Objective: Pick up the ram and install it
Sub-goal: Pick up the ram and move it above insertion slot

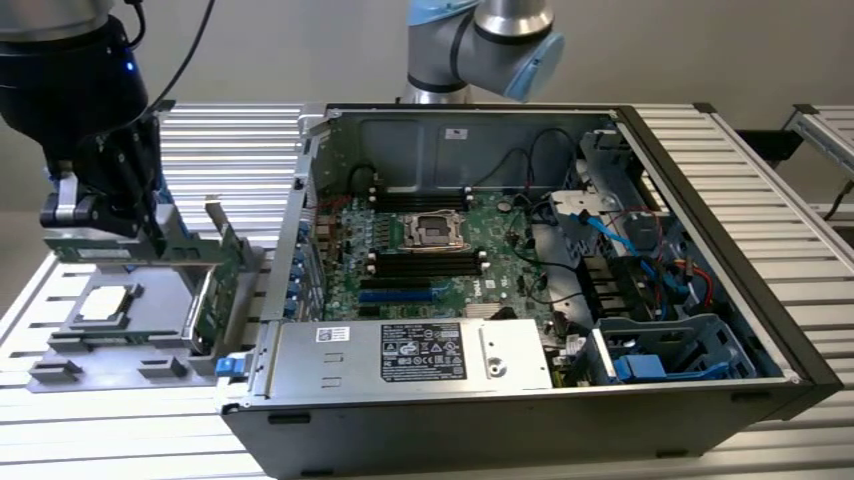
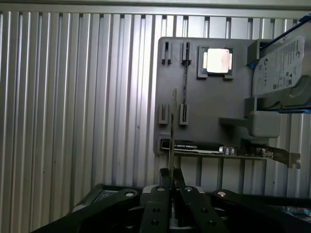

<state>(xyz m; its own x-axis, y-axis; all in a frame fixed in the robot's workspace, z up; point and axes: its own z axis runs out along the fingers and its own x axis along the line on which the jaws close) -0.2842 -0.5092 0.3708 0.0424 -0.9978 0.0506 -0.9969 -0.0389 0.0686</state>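
While hanging above grey parts holder (image 1: 154, 290), gripper (image 1: 110, 232) has jaws nearly closed, pinching ram (image 1: 167, 250) by long edge. Wrist view: ram edge-on, thin strip rising from between fingertips (image 2: 164, 177). Ram sits at exterior view's left of open computer case (image 1: 400, 130). CPU (image 1: 107, 300), expansion card (image 1: 224, 280) on holder.

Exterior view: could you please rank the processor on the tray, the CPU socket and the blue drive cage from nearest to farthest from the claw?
1. processor, on the grey tray by the claw
2. CPU socket, mid-view
3. blue drive cage, exterior view's right
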